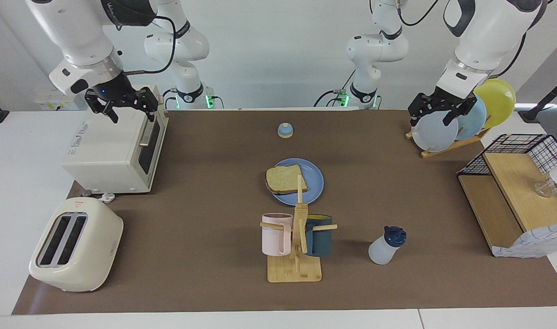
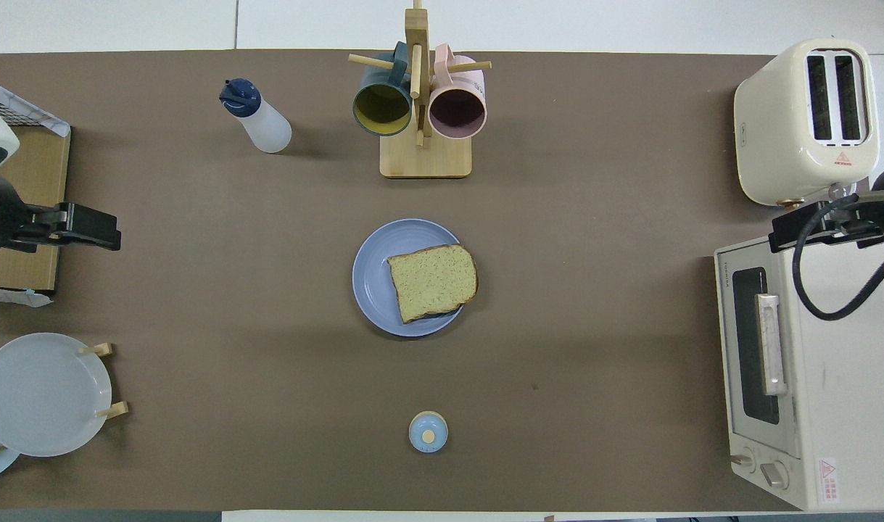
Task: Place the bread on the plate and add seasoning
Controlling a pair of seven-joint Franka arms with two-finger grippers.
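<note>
Mug rack [image 1: 294, 256] with two mugs mid-table – toaster [image 1: 75, 244], toaster oven [image 1: 116, 148], bell [image 1: 285, 130]

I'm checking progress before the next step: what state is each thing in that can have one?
Untoasted pale bread slice: flat on the plate, one edge overhanging the rim.
Round medium-blue plate: flat on the table, holding the bread.
Translucent white seasoning bottle: upright, navy cap on, untouched.
White toaster oven: door closed.
Cream toaster: slots empty.
Left gripper: jaws open, by the wooden shelf.
Right gripper: jaws open, over the toaster oven.
</note>
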